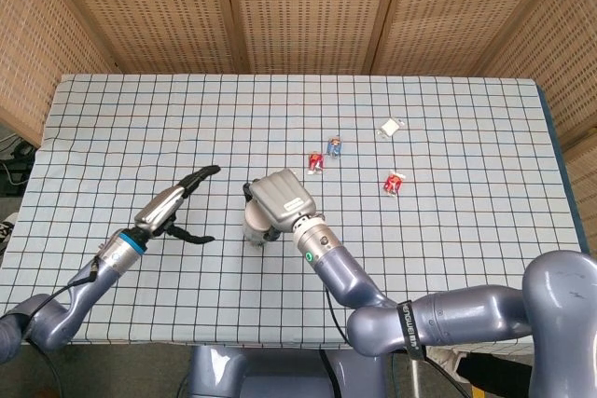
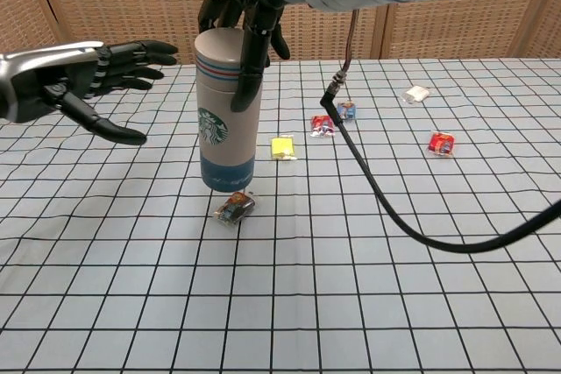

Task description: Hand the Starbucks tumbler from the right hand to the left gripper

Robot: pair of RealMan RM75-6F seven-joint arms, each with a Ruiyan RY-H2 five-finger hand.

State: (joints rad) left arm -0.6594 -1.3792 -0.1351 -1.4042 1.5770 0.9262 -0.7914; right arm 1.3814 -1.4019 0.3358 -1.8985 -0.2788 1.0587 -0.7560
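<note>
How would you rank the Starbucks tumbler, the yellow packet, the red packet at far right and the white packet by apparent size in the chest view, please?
1. Starbucks tumbler, by far the largest, though it is also nearest.
2. Yellow packet and red packet: these look alike.
3. White packet, which is farthest away, so unsure.

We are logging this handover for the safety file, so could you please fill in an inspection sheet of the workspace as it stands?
Surface: table under a checked cloth, slightly rippled.
Job's things: tumbler upright, held in the air by its top.
Clutter: six small wrapped sweets, among them a yellow sweet and a red sweet.
Hands: right hand grips the tumbler from above; left hand open beside it, not touching.
Cables: black cable hanging from the right arm.
Surroundings: woven screens behind the table.
</note>
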